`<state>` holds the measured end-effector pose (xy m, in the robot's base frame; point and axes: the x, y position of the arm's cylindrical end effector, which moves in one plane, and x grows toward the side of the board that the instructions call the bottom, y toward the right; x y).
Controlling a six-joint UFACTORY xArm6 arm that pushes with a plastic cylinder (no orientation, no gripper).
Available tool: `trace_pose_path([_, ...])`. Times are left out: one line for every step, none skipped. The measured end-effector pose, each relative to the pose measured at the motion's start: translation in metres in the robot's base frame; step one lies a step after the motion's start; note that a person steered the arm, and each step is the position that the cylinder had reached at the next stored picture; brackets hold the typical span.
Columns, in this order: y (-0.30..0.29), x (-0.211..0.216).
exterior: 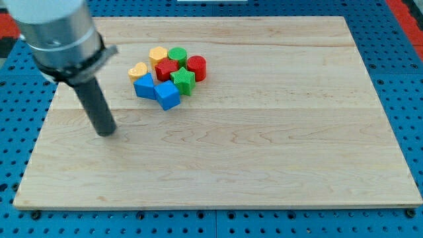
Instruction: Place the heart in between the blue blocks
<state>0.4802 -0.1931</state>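
Note:
A yellow heart block [138, 71] lies at the left end of a tight cluster near the view's top centre of the wooden board [264, 152]. Two blue blocks sit just below it: one [145, 86] touching the heart's lower edge, and a blue cube [167, 95] to its right. My tip [106, 131] rests on the board to the lower left of the cluster, well apart from the heart and the blue blocks.
The cluster also holds a yellow hexagonal block [158, 55], a green round block [177, 55], a red round block [196, 67], a red star-like block [166, 69] and a green star [183, 80]. The board lies on a blue pegboard.

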Motion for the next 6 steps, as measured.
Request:
trace_pose_path([-0.022, -0.056])
trace_pose_path([-0.035, -0.121])
trace_pose_path([0.028, -0.133])
trace_pose_path([0.105, -0.080])
trace_pose_path([0.140, -0.041])
trace_pose_path([0.163, -0.030])
